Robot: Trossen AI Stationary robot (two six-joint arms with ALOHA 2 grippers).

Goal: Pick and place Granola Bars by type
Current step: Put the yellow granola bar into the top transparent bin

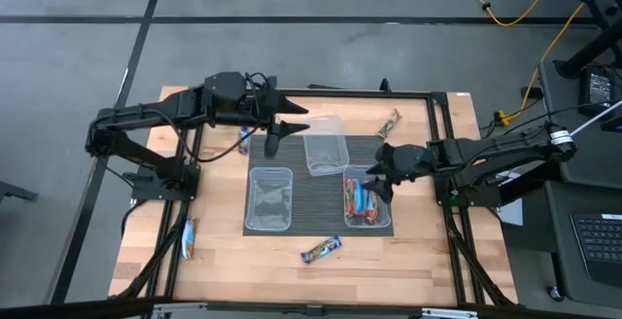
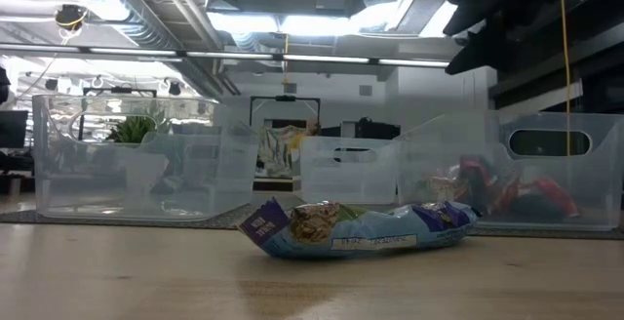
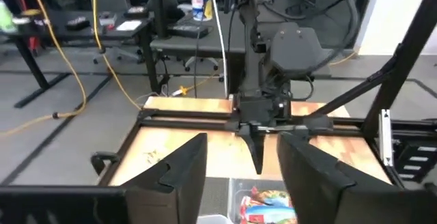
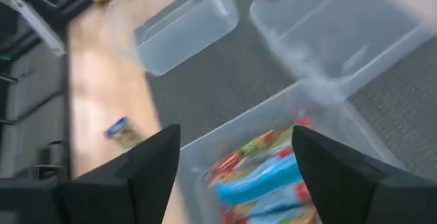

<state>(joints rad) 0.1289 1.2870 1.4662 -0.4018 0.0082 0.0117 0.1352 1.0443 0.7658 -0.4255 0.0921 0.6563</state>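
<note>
Low view — Granola Bars (image 2: 356, 229): blue crinkled shiny wrapper, flat on table | right pincer (image 4: 235, 173) apart | left pincer (image 3: 242, 176) apart

the floor (image 1: 78, 56) is grey with dark lines across it. yellow cables (image 1: 530, 3) lie on it. bright lights (image 2: 322, 22) and silver pipes (image 2: 107, 8) hang from the ceiling. desks (image 3: 102, 29) stand far behind the wooden table (image 1: 224, 265), and a keyboard (image 1: 595, 236) sits to one side
</note>
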